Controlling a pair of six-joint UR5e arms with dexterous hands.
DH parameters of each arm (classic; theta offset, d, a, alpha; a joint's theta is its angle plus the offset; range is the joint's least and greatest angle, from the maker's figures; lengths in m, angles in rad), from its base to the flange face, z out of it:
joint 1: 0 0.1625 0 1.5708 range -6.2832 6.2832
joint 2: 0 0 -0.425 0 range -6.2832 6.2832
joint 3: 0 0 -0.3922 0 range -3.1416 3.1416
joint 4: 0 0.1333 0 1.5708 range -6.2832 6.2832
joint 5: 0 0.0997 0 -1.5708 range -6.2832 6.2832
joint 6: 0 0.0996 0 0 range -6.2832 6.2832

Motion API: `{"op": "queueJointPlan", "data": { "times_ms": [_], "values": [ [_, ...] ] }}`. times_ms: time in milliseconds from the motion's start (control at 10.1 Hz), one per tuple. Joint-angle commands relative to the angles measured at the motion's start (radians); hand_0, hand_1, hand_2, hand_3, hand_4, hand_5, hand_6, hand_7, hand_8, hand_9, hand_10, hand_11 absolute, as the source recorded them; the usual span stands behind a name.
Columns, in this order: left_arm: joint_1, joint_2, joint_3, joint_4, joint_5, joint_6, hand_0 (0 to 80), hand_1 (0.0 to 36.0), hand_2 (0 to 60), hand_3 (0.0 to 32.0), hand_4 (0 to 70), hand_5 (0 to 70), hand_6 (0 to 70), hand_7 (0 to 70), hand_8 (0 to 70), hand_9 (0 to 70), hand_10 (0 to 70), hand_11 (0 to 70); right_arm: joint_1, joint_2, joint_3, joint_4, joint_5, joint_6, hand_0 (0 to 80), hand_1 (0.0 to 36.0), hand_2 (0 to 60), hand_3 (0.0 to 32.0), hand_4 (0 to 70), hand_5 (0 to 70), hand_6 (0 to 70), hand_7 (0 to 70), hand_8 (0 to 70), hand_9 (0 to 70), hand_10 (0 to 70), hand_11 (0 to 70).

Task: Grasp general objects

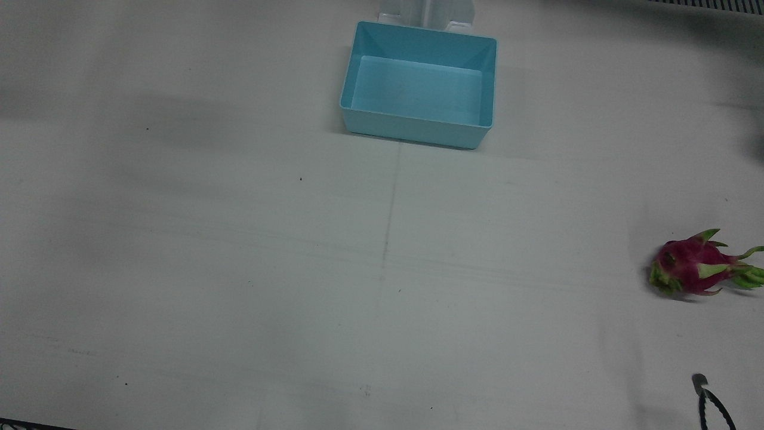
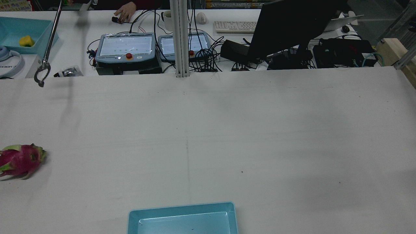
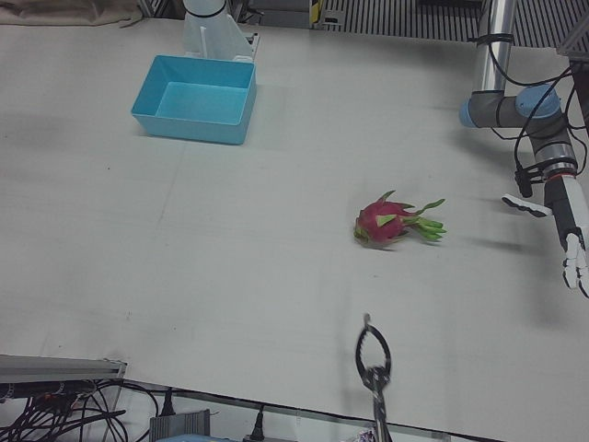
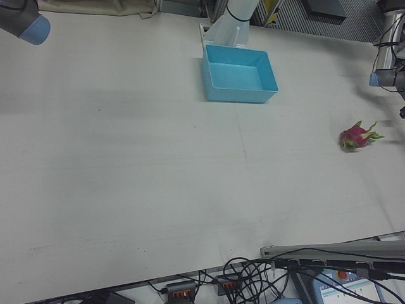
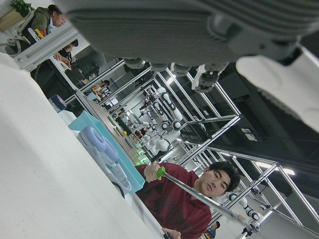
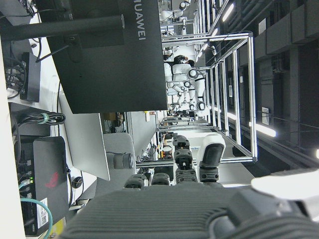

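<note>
A pink dragon fruit [image 1: 695, 266] with green scales lies on its side on the white table, near the edge on the robot's left. It also shows in the rear view [image 2: 19, 161], left-front view [image 3: 386, 221] and right-front view [image 4: 355, 135]. My left hand [image 3: 572, 235] hangs off that table edge, well above and apart from the fruit, fingers spread and holding nothing. The left hand view shows its palm [image 5: 169, 30]. My right hand [image 6: 189, 209] shows only in its own view, fingers stretched out and empty.
An empty blue bin [image 1: 418, 128] stands at the table's middle by the robot's pedestals. A person holds a long reacher tool [image 3: 373, 364] over the operators' edge, short of the fruit. Monitors, pendants and cables [image 2: 125, 47] crowd the desk beyond.
</note>
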Motion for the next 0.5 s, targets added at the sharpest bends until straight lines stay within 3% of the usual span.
{"op": "queueJointPlan", "data": {
  "times_ms": [0,199,298,398],
  "values": [
    [0.001,0.02,-0.141,0.07,0.055,-0.003,43.2,1.6,0.0,0.0,4.1,0.0,0.0,4.4,0.0,0.0,0.0,0.0,0.0,-0.001,0.003,0.0,0.0,0.0,0.0,0.0,0.0,0.0,0.0,0.0,0.0,0.0,0.0,0.0,0.0,0.0],
    [-0.001,0.055,-0.37,0.309,0.13,0.041,45.2,2.9,0.0,0.0,2.5,0.0,0.0,6.6,0.0,0.0,0.0,0.0,0.001,-0.001,0.006,0.0,0.0,-0.002,0.0,0.0,0.0,0.0,0.0,0.0,0.0,0.0,0.0,0.0,0.0,0.0],
    [-0.001,0.136,-0.519,0.378,0.136,0.134,47.8,6.2,0.0,1.8,0.0,7.0,0.0,15.4,0.0,1.6,0.0,0.0,0.001,-0.001,0.006,0.0,0.0,-0.002,0.0,0.0,0.0,0.0,0.0,0.0,0.0,0.0,0.0,0.0,0.0,0.0],
    [-0.001,0.179,-0.637,0.474,0.153,0.193,48.5,6.7,0.0,8.0,0.0,16.9,2.8,24.5,0.0,3.5,0.7,1.7,0.001,-0.001,0.006,0.0,0.0,0.0,0.0,0.0,0.0,0.0,0.0,0.0,0.0,0.0,0.0,0.0,0.0,0.0]
  ]
}}
